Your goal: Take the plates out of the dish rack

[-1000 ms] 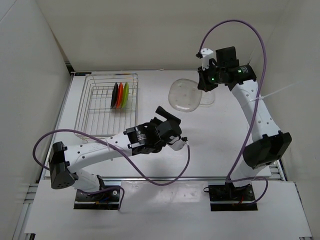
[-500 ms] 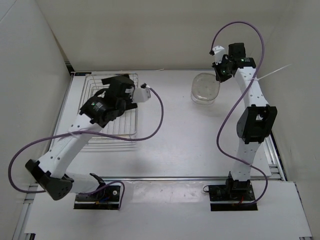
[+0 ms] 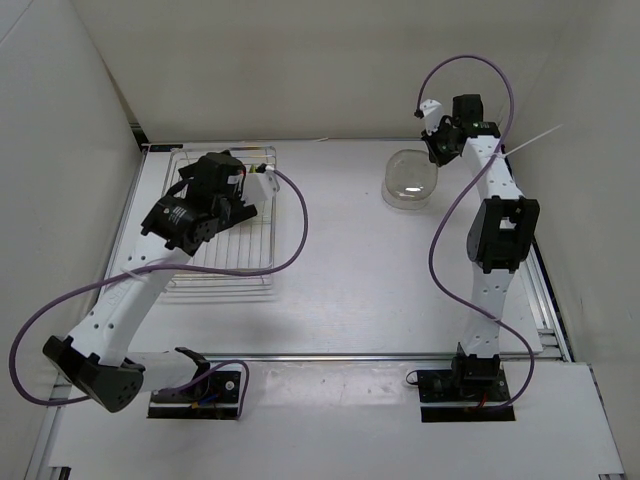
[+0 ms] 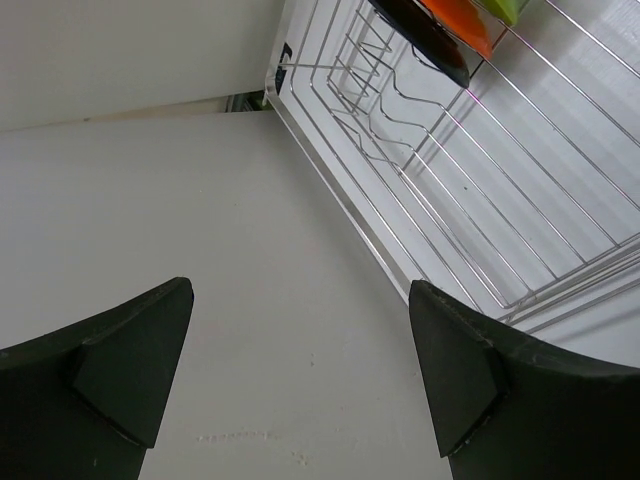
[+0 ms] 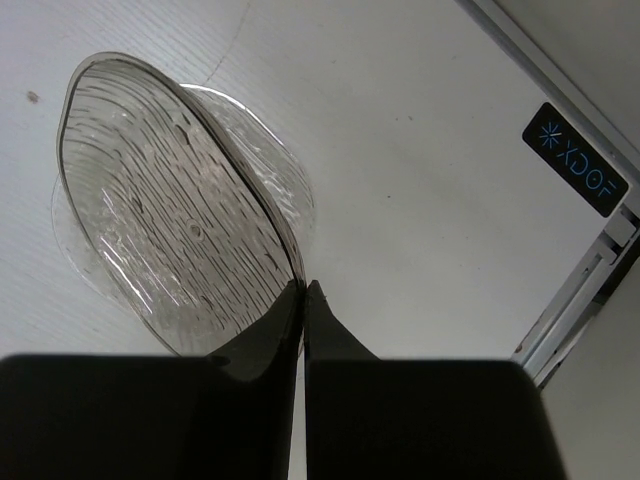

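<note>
The dish rack [image 3: 225, 272] of silver wire stands at the back left. My left gripper [image 3: 200, 197] hangs over it, open and empty [image 4: 300, 380]. In the left wrist view the rack [image 4: 450, 190] holds a black plate [image 4: 425, 45], a red-orange plate [image 4: 462, 22] and a lime green plate [image 4: 510, 8] standing on edge; in the top view my arm hides them. My right gripper [image 3: 437, 152] is shut [image 5: 303, 290] on the rim of a clear plate [image 5: 170, 210], held tilted just above a second clear plate [image 5: 278, 150] lying on the table [image 3: 408, 180].
White walls close in the table on the left, back and right. A metal frame rail with a black label [image 5: 585, 160] runs along the table's back edge, near my right gripper. Purple cables loop from both arms.
My left arm has swung from the middle of the table to over the dish rack. My right arm has carried the clear plate right and back, over the other clear plate.
</note>
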Controlling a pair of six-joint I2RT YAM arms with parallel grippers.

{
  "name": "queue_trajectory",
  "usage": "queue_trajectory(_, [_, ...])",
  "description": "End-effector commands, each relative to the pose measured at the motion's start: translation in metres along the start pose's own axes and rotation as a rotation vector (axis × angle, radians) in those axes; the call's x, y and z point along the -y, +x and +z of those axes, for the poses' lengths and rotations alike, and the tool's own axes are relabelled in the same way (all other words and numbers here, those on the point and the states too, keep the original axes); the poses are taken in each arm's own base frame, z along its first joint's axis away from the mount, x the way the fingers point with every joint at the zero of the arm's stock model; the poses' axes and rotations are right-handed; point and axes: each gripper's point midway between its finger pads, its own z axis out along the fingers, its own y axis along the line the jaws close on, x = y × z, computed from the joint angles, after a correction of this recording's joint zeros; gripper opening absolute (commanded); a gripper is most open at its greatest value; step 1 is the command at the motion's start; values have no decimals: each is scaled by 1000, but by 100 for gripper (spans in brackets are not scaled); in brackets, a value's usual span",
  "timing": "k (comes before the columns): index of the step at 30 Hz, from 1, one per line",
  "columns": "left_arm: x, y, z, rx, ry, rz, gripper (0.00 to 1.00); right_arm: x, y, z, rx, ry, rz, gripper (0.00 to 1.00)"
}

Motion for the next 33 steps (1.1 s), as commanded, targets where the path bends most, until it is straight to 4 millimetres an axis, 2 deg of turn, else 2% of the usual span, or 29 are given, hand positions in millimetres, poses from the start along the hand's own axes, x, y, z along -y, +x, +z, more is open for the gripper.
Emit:
queue_trajectory(1, [4,-1,2,10,20,-18,100,15,-30,-2,103,35,-9,0])
queue_trajectory(9, [9,2,9,0,41,-27,100,10,-29,13,120,2,30,0])
queue_trajectory(15, [13,6,11,-6,52,-27,100,7,-21,26,106,-19,46,0])
queue_trajectory(20, [15,10,13,-19,58,-27,100,3,-20,26,103,-34,49,0])
queue_trajectory(25, [17,10,15,-19,58,-27,100,-2,-11,27,73,-54,37,0])
queue_trajectory(33, [18,12,14,-19,58,-27,100,0,-4,23,56,-58,22,0])
